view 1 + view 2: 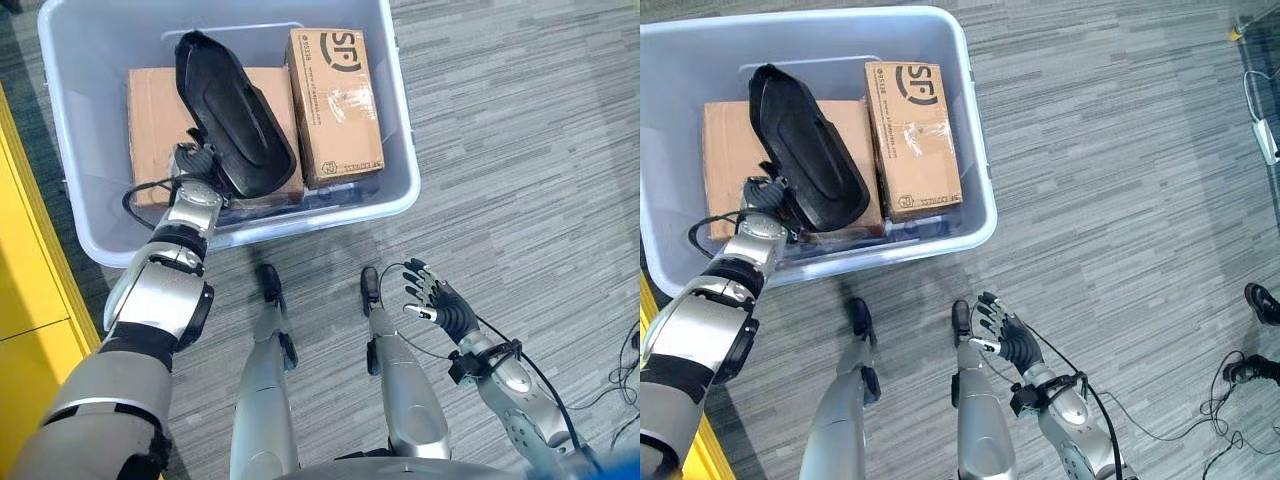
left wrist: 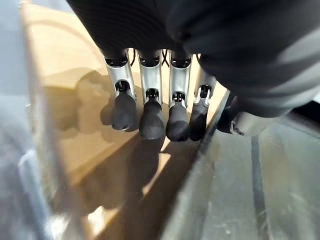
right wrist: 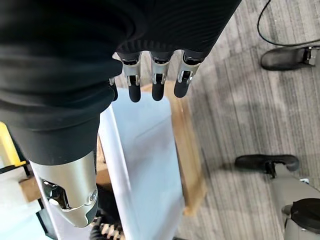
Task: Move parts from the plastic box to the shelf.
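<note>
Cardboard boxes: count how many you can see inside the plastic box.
2: a wide flat cardboard box under the black part, and a narrower cardboard box on its right. More may lie hidden beneath.

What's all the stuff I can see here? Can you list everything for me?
Plastic box: one, pale grey-blue, on a brown base ahead of the robot.
Black part: one, long moulded shell, lying in the box across the flat carton.
Flat carton: one, brown, left side of the box.
Narrow carton: one, brown, right side of the box.
Shelf: yellow, along the left.
Person's shoes: dark, far right.
Left hand: in the box, at the black part's near end.
Right hand: open, hanging over the floor.
</note>
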Robot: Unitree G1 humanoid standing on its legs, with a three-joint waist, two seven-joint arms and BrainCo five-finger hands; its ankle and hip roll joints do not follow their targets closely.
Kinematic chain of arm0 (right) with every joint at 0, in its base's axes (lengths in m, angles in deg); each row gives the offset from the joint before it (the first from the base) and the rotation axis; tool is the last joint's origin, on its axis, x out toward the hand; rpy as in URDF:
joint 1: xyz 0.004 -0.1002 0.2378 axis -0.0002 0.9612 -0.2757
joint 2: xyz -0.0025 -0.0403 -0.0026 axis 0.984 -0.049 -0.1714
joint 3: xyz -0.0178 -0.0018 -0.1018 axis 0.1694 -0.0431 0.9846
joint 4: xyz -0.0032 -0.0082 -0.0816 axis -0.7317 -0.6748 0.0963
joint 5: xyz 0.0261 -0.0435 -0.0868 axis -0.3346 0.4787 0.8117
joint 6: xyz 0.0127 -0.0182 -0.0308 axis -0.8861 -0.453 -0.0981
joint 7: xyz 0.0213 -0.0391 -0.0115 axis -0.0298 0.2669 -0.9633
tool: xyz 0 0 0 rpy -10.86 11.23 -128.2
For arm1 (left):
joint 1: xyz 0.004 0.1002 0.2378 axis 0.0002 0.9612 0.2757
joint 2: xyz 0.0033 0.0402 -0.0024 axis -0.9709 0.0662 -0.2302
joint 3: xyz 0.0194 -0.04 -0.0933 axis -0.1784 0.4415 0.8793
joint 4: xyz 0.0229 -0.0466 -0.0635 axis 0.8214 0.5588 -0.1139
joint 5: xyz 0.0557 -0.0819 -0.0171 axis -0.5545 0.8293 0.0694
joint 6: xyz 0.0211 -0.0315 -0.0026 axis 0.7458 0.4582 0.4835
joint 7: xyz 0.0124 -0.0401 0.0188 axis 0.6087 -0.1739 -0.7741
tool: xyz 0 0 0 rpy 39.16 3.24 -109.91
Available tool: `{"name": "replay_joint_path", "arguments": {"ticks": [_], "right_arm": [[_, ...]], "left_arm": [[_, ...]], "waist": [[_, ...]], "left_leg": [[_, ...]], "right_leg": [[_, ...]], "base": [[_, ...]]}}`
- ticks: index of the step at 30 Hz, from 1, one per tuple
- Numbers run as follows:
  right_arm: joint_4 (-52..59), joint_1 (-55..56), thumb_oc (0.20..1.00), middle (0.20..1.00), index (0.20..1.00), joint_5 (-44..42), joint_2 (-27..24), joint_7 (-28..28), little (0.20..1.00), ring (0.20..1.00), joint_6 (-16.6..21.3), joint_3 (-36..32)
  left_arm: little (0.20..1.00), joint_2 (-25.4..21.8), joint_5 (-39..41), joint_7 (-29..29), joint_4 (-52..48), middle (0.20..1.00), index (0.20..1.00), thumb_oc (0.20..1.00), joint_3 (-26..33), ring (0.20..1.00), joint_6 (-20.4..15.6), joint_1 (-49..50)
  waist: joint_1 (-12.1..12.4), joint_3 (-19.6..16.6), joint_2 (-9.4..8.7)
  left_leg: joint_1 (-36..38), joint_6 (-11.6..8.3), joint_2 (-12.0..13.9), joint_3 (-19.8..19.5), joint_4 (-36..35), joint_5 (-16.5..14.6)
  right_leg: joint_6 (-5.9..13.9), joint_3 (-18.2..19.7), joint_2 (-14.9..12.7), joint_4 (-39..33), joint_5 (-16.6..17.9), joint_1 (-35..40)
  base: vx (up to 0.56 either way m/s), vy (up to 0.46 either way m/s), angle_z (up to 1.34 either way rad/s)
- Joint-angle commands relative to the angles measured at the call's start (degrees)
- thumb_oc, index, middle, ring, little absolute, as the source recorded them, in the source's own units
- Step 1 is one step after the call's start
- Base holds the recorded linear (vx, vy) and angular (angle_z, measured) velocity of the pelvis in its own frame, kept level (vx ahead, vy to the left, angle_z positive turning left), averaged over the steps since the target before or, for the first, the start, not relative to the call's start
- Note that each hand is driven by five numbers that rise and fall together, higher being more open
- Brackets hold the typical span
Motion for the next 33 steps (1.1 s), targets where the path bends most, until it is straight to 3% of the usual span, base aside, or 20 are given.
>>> {"name": "replay_joint_path", "arguments": {"ticks": [1,7,9,11,12,15,23,33], "right_arm": [[0.45,2.34,1.0,1.0,1.0,0.17,-1.74,0.34,1.0,1.0,1.18,-3.66],[-0.49,1.31,1.0,1.0,1.0,1.13,-1.12,0.91,1.0,1.0,0.88,-3.92],[-0.68,0.99,1.0,1.0,1.0,1.24,-0.88,0.83,1.0,1.0,0.92,-4.24],[-0.76,0.92,1.0,1.0,1.0,1.82,-0.41,1.02,1.0,1.0,1.01,-4.34],[-0.63,1.26,1.0,1.0,1.0,2.0,0.03,1.44,1.0,1.0,1.14,-5.02],[-0.83,1.75,1.0,1.0,1.0,3.18,0.68,1.95,1.0,1.0,0.94,-6.03],[-0.18,3.03,1.0,1.0,1.0,4.35,0.92,1.08,1.0,1.0,0.14,-8.54],[0.39,4.09,1.0,1.0,1.0,4.61,0.96,-0.01,1.0,1.0,-0.8,-9.38]], "left_arm": [[0.2,1.46,4.46,1.5,0.22,0.2,0.2,0.2,5.62,0.2,-3.34,4.41],[0.2,3.21,6.66,3.52,-4.82,0.2,0.2,0.2,7.32,0.2,-5.97,11.9],[0.2,3.97,6.75,3.21,-7.51,0.2,0.2,0.2,7.62,0.2,-7.05,14.84],[0.2,5.23,7.39,2.3,-13.19,0.2,0.2,0.2,7.69,0.2,-9.17,19.2],[0.2,5.82,8.61,1.61,-21.76,0.2,0.2,0.2,7.82,0.2,-11.44,24.52],[0.2,6.44,8.65,1.85,-36.28,0.2,0.2,0.2,8.0,0.2,-13.86,34.91],[0.2,4.29,7.3,6.19,-55.61,0.2,0.2,0.2,12.97,0.2,-14.93,51.37],[0.2,3.59,5.17,10.3,-65.95,0.2,0.2,0.2,15.57,0.2,-14.22,62.01]], "waist": [[1.03,-2.8,0.54],[2.2,-4.6,1.93],[2.71,-5.33,2.36],[3.47,-6.29,3.02],[4.23,-6.93,3.47],[5.49,-8.1,4.19],[7.07,-12.21,6.16],[8.02,-15.77,8.04]], "left_leg": [[0.57,-4.8,4.41,-3.31,8.2,-7.74],[4.94,-4.95,4.35,-3.09,6.41,-7.24],[5.84,-4.57,4.23,-2.87,5.34,-5.44],[8.03,-4.68,3.96,-2.76,3.6,-4.92],[9.42,-4.76,4.01,-2.98,2.47,-4.43],[12.24,-4.78,4.45,-3.21,0.78,-3.78],[18.42,-5.19,5.76,-3.33,-3.39,-2.4],[23.69,-5.69,7.32,-3.67,-6.07,-1.55]], "right_leg": [[3.25,-1.38,-5.36,2.7,0.63,2.64],[3.0,-2.2,-5.81,3.11,-0.14,5.65],[2.76,-2.54,-6.24,3.14,0.53,6.1],[2.7,-3.02,-6.35,2.85,0.2,7.52],[2.65,-3.36,-6.36,2.76,-0.07,8.34],[2.35,-3.95,-6.21,2.92,-1.05,10.51],[1.72,-4.39,-5.08,3.1,-3.37,14.67],[0.98,-4.53,-3.32,4.25,-6.43,18.92]], "base": [[0.0,0.0,0.0],[-0.01,0.001,0.0],[-0.03,0.005,0.03],[0.05,-0.005,0.09],[0.05,-0.03,0.02],[0.05,-0.037,0.02],[0.06,-0.045,0.03],[0.04,-0.045,0.03]]}}
